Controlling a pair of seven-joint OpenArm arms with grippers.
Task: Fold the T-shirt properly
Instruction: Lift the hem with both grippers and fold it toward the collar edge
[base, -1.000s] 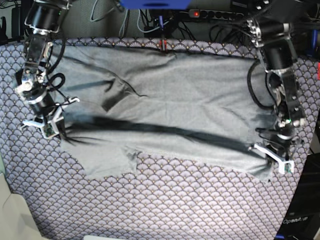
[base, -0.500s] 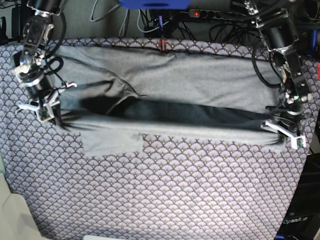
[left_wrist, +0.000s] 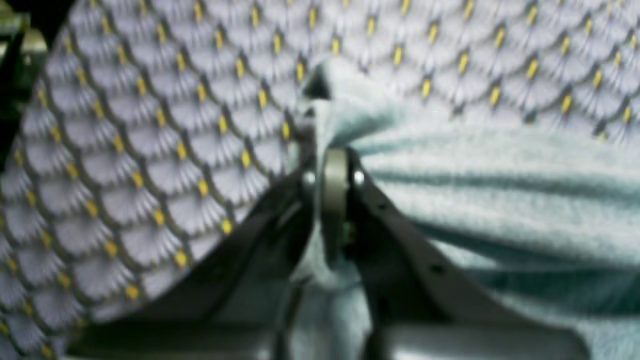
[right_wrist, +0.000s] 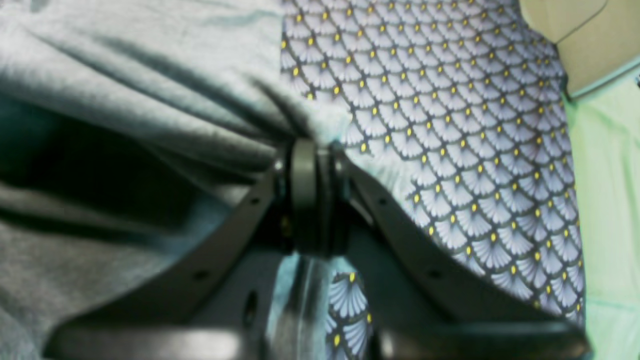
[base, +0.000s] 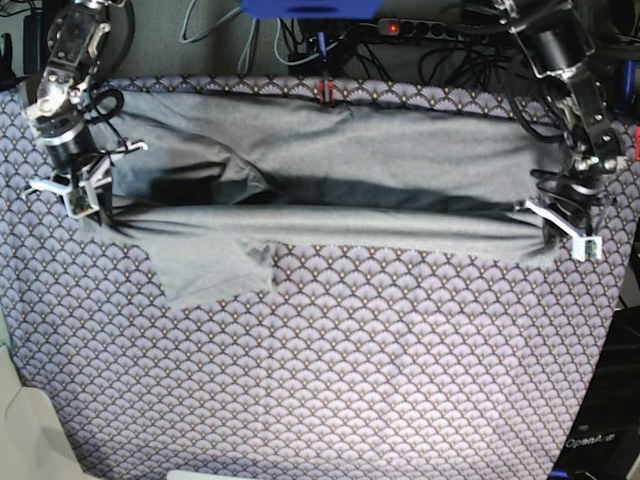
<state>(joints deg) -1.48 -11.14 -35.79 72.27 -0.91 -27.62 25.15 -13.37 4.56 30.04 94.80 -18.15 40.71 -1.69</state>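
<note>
Since 1 s ago, both grippers carried the T-shirt hem rearward. Left gripper and right gripper stay clamped on it; your sleeve near the right gripper may bunch.

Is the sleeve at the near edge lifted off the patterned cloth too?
No, in the base view that sleeve of the T-shirt lies flat on the patterned cloth.

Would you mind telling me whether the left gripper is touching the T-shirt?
Touching. The left wrist view shows the left gripper shut on bunched T-shirt fabric.
</note>
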